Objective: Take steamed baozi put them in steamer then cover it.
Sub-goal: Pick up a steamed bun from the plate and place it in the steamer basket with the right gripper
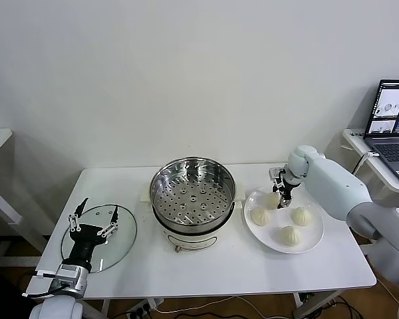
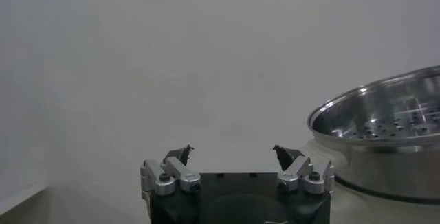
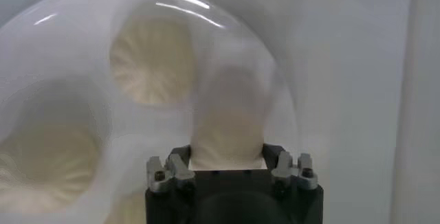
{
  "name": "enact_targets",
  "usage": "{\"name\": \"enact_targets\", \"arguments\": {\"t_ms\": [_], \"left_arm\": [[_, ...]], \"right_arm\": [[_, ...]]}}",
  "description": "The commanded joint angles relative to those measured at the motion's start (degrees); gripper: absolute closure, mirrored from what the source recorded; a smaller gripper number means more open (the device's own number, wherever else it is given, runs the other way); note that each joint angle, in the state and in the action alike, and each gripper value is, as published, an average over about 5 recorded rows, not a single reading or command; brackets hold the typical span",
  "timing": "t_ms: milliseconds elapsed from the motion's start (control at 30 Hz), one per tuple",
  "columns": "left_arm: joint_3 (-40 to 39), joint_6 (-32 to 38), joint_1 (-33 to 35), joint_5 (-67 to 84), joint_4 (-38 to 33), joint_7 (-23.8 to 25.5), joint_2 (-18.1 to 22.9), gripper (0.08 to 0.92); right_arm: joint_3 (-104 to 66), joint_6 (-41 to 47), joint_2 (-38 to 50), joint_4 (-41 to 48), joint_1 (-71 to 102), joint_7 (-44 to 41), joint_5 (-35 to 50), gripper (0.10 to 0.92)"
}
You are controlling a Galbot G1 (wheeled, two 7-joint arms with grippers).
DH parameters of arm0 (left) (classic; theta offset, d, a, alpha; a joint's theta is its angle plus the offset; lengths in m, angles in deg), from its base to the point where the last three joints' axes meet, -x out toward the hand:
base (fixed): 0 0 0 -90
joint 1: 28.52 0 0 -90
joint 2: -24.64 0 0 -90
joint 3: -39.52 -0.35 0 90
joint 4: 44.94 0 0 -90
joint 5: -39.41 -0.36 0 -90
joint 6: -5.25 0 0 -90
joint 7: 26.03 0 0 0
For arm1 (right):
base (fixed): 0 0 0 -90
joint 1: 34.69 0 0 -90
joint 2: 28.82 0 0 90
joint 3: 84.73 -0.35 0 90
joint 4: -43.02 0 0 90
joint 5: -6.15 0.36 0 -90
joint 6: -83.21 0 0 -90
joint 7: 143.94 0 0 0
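1. Steamed baozi (image 1: 273,199): four in all, sitting on the white plate (image 1: 314,244). One is sitting between the fingers of the right gripper (image 1: 283,197), which is closing on it from above; the other three are lying just beside that claw, toward the robot.
2. Right gripper, state: grasping this bun. In the right wrist view the bun (image 3: 227,126) is filling the gap between the jaws, touching both.
3. Steamer (image 1: 193,193): standing near the right claw, on its left side, with the perforated tray bare. No bun is resting in it.
4. Cover (image 1: 123,249): lying flat on the table (image 1: 253,279), directly beneath the left gripper (image 1: 94,219), which is hovering with fingers spread wide and holding nothing.
5. Progress: judged at the outset. The first pick is under way; four transfers and the covering are outstanding.
6. View differences: the right wrist view is showing jaw contact on the bun, hidden in the head view. The left wrist view is showing the left gripper (image 2: 233,155) released and the steamer's rim (image 2: 371,119) beyond it, but not the cover below it.
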Motion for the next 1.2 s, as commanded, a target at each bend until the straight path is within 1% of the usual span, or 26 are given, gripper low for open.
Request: {"name": "enact_targets", "arguments": {"t_ms": [33, 133, 233, 333, 467, 567, 800, 1200], "left_arm": [[-0.03, -0.12, 0.02, -0.02, -0.32, -0.03, -0.12, 0.177], [0.08, -0.26, 0.00, -0.02, -0.34, -0.04, -0.33, 0.177], [0.21, -0.48, 0.13, -0.02, -0.21, -0.03, -0.83, 0.177], [0.46, -0.61, 0.40, -0.02, -0.10, 0.00, -1.67, 0.177], [0.95, -0.80, 0.64, 0.03, -0.33, 0.05, -2.56, 0.177], [1.07, -0.93, 0.80, 0.06, -0.36, 0.05, -3.28, 0.177], [0.46, -0.40, 1.66, -0.63, 0.53, 0.08, -4.85, 0.177], [-1.06, -0.05, 1.93, -1.71, 0.87, 0.07, -6.01, 0.177]], "right_arm": [[8.62, -2.55, 6.95, -13.21, -10.27, -1.70, 7.94, 0.330], [13.13, -9.01, 7.64, -18.70, -17.82, -3.97, 9.47, 0.330], [17.13, -17.20, 6.06, -22.57, -25.37, -6.37, 10.24, 0.330], [20.08, -24.17, 2.96, -25.01, -30.43, -7.73, 10.03, 0.330], [22.06, -30.22, -2.41, -27.43, -33.17, -7.67, 8.95, 0.330], [22.74, -33.65, -7.24, -27.34, -33.52, -6.37, 7.31, 0.330], [23.99, -40.98, -17.15, -20.72, -30.38, -1.61, 1.76, 0.330], [20.20, -47.63, -23.74, -7.18, -18.65, 5.09, -12.33, 0.330]]}}
